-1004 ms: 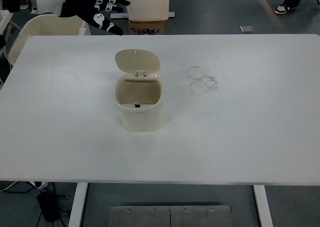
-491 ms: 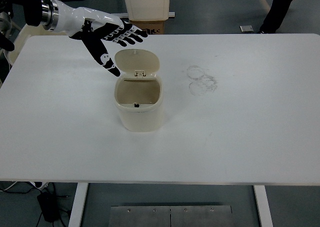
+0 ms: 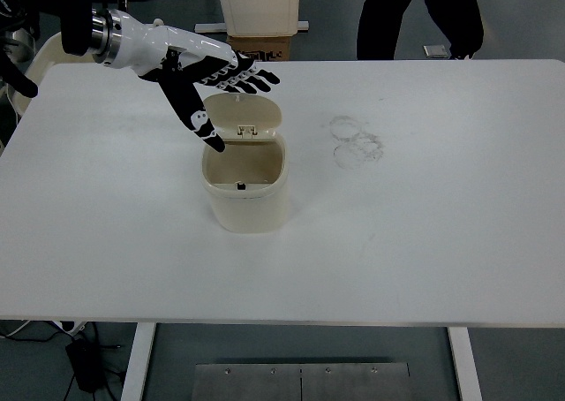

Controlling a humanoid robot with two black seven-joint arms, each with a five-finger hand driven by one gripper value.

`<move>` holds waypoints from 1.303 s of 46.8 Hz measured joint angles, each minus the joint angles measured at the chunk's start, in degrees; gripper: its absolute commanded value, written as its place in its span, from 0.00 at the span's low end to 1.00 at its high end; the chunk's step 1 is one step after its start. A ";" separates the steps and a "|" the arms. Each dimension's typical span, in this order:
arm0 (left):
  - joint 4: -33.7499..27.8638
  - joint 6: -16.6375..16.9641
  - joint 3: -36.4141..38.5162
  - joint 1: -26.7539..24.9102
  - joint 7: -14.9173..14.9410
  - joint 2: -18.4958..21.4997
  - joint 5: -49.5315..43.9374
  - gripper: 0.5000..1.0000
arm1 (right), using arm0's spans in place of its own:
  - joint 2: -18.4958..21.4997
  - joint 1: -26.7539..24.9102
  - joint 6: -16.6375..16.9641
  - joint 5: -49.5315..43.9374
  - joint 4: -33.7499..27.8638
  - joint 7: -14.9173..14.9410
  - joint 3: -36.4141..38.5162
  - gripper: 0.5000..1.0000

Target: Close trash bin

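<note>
A: How far along is the closing?

B: Not done, by my reading. The small cream plastic trash bin with rounded corners (image 3: 245, 187) stands with its mouth uncovered, and its hinged cream lid (image 3: 244, 116) is tipped up and back behind the opening

A: And the robot?

B: The left hand, black with white finger segments (image 3: 205, 80), comes in from the upper left and hangs over the raised lid. Its fingers are spread and straight, gripping nothing; the thumb points down beside the bin's left rear rim. Whether any finger touches the lid I cannot tell. The right hand is out of view

A: So what is left?

B: Everything that counts, I judge: pressing the lid forward and down until it sits on the rim

A: Where is the bin, and how does it look?

B: Upright on the white table (image 3: 424, 242), a little left of centre, well apart from the faint ring marks (image 3: 357, 141) on its right. The inside looks empty; a small dark catch shows at its front rim. A person's dark legs (image 3: 415, 17) stand beyond the far edge
</note>
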 measured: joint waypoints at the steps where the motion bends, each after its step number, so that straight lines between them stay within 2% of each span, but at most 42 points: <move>1: -0.16 0.00 0.06 -0.11 0.00 0.06 0.00 1.00 | 0.00 0.00 0.00 0.00 0.00 0.00 0.00 0.99; 16: -3.55 0.00 2.58 -2.02 0.01 0.07 0.00 1.00 | 0.00 0.00 0.00 0.00 0.00 0.01 0.00 0.99; 61: -7.87 0.03 8.02 -0.83 -0.01 0.26 -0.79 1.00 | 0.00 0.00 -0.01 -0.02 0.00 0.00 0.00 0.99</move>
